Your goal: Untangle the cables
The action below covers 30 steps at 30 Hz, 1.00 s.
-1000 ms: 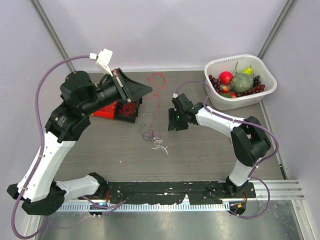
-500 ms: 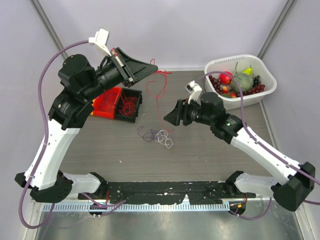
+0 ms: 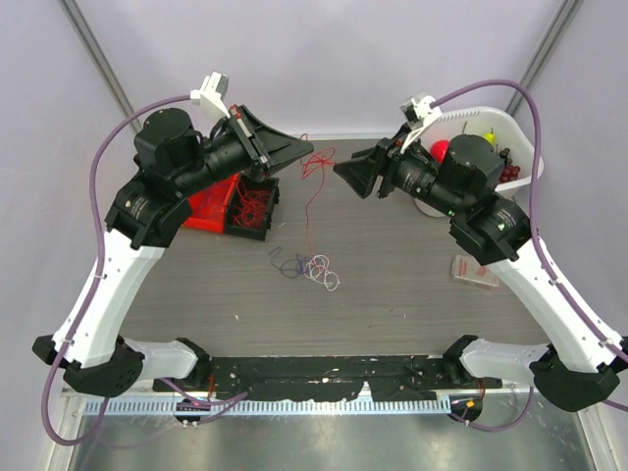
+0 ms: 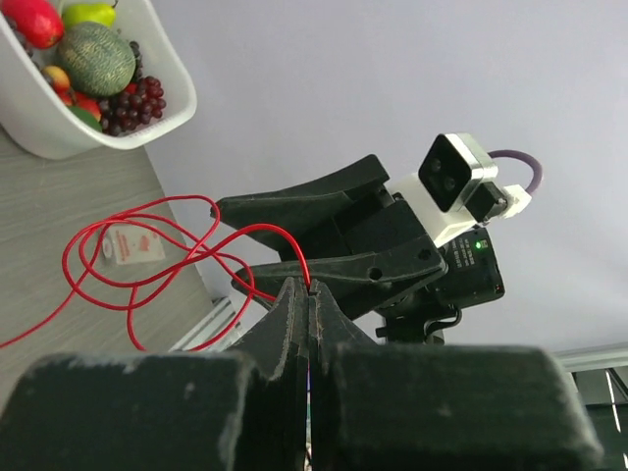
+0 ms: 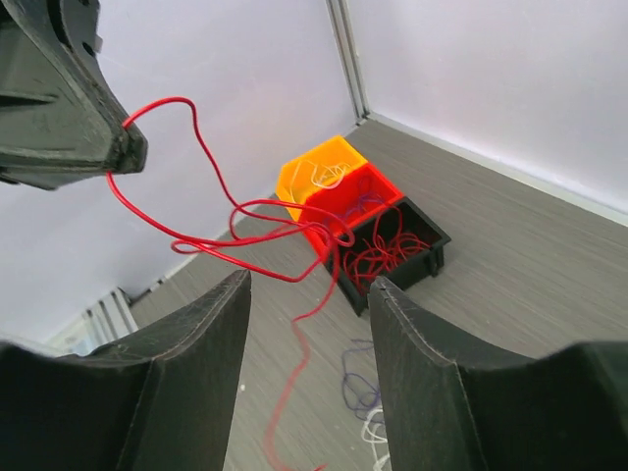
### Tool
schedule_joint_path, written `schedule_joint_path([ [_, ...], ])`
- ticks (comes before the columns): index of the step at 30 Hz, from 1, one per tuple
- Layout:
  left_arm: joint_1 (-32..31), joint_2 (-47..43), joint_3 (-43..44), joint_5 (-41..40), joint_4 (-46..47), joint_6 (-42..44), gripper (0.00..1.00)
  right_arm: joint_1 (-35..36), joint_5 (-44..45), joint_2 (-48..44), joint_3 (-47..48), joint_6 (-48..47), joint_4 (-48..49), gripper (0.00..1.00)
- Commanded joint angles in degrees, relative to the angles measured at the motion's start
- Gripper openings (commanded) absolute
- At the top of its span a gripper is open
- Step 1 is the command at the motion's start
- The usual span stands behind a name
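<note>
two hands are raised above the desk [image 3: 392, 255]. one red cable [image 3: 312, 186] hangs in loops from the left hand [image 3: 304, 149] towards one small bunch of purple and white cables [image 3: 309, 267] lying on the desk. one bin set [image 3: 211, 211] has three compartments, orange, red and black, with red strands in the black one. one white basket [image 3: 496, 115] is partly hidden by the right arm. the bunch's strands are too thin to count. the left hand is clenched on the red cable's top end. the right hand [image 3: 345, 169] is half open, grasping nothing, near the loops.
</note>
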Motion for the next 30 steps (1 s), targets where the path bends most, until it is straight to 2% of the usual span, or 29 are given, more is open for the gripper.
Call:
schedule_joint_path([
  [1,0.5,-2.9,-1.5,1.5,0.0,-1.7,0.0,-0.1,-2.7,0.6,1.3,-9.0,-3.1,0.54],
  [4,0.6,-3.3,-1.6,1.8,-0.7,-1.9,0.0,-0.2,-4.0,0.8,1.4,-10.2,-3.0,0.52],
  [7,0.6,-3.7,-1.8,1.5,-1.5,-1.7,0.0,-0.8,0.2,-0.3,1.6,-8.7,-3.9,0.51],
  [12,1.3,-4.8,-3.7,0.8,-1.2,-1.9,0.0,-1.0,-3.9,-3.7,-2.0,-5.1,-7.3,0.61],
  [15,1.5,-4.4,-3.7,1.6,-1.1,-2.0,0.0,-1.0,5.3,-5.5,-3.3,0.8,-6.4,0.63],
  [16,1.6,-4.3,-3.7,1.7,-1.1,-1.9,0.0,-1.1,10.3,-5.3,-2.7,7.8,-6.6,0.64],
  [17,1.7,-4.3,-3.7,1.8,-1.0,-1.9,0.0,-1.3,10.4,-5.3,-2.7,11.9,-6.1,0.64],
  [21,2.2,-4.1,-4.4,2.1,-1.0,-0.6,0.0,-1.2,6.6,-2.9,-3.8,29.9,-2.6,0.64],
  [24,2.3,-4.3,-6.1,2.2,0.4,0.0,0.0,-1.2,2.6,0.2,-3.4,44.8,0.0,0.58],
  [25,2.3,-4.2,-6.5,2.1,0.6,0.3,0.0,-1.2,1.5,0.6,-4.7,47.5,3.4,0.57],
  [27,2.5,-4.0,-6.8,1.9,0.9,0.9,0.0,-1.2,-0.5,0.0,-8.6,58.5,10.0,0.57],
  [30,2.4,-3.4,-7.5,2.1,2.9,0.9,0.0,-1.1,-0.3,-1.8,-15.0,66.8,21.2,0.57],
])
